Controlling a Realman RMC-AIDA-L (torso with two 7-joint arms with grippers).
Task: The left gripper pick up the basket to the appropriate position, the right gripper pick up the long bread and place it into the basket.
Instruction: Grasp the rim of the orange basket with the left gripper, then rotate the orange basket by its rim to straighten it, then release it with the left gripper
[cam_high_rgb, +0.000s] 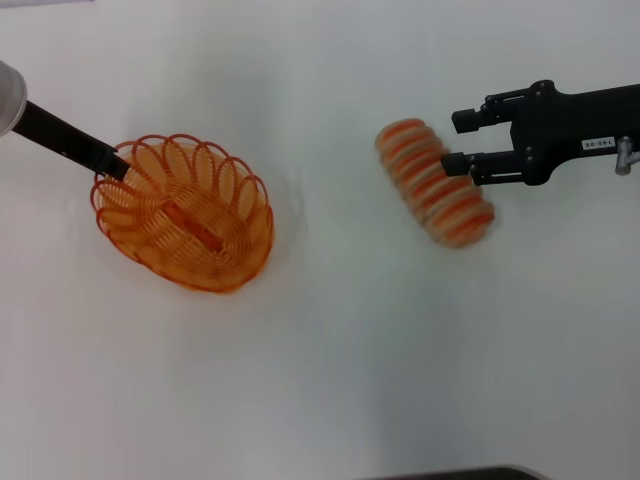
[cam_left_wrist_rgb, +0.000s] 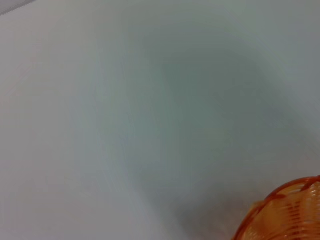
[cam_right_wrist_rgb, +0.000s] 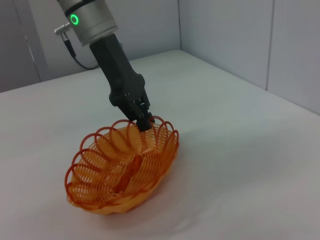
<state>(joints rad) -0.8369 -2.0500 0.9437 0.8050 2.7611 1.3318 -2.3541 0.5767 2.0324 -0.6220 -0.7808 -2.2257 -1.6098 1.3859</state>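
Observation:
The orange wire basket (cam_high_rgb: 185, 215) sits at the left of the white table. It also shows in the right wrist view (cam_right_wrist_rgb: 125, 170), and a bit of its rim shows in the left wrist view (cam_left_wrist_rgb: 285, 210). My left gripper (cam_high_rgb: 112, 165) is closing on the basket's rim at its far left end; the right wrist view shows the left gripper (cam_right_wrist_rgb: 142, 119) at the rim, not yet pinching it. The long bread (cam_high_rgb: 435, 183) lies slantwise at the right and looks blurred. My right gripper (cam_high_rgb: 460, 143) is open at the bread's right side, its lower fingertip (cam_high_rgb: 455, 165) over the bread's edge.
The white table (cam_high_rgb: 340, 360) stretches between basket and bread and toward the front. A grey wall and corner (cam_right_wrist_rgb: 225, 35) stand behind the table in the right wrist view. A dark edge (cam_high_rgb: 460, 474) shows at the bottom of the head view.

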